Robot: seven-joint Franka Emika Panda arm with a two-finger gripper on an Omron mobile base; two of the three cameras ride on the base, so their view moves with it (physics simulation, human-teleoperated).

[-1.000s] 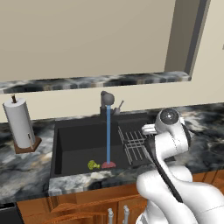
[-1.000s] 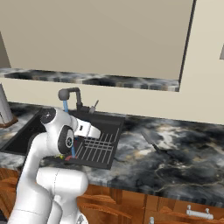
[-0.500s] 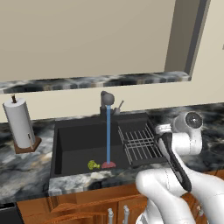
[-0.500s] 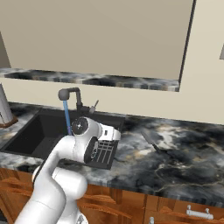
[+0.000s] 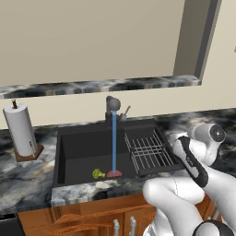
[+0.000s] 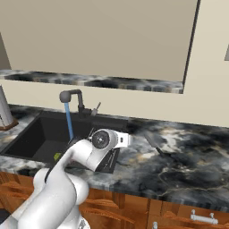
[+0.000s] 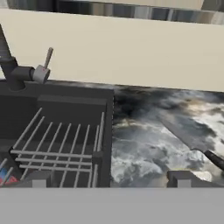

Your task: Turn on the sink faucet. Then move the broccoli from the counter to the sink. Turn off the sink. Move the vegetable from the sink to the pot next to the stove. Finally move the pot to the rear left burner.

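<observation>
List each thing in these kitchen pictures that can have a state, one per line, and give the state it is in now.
faucet: on, blue stream running into the basin.
broccoli: lying on the sink floor beside the stream.
sink: holds the broccoli, wire rack on its right side.
faucet handle: tilted up.
gripper: open, holding nothing.
paper towel roll: upright on its holder.

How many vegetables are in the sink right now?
1. The broccoli lies on the sink floor, just left of where the water stream lands. Others may be hidden behind the front wall.
</observation>
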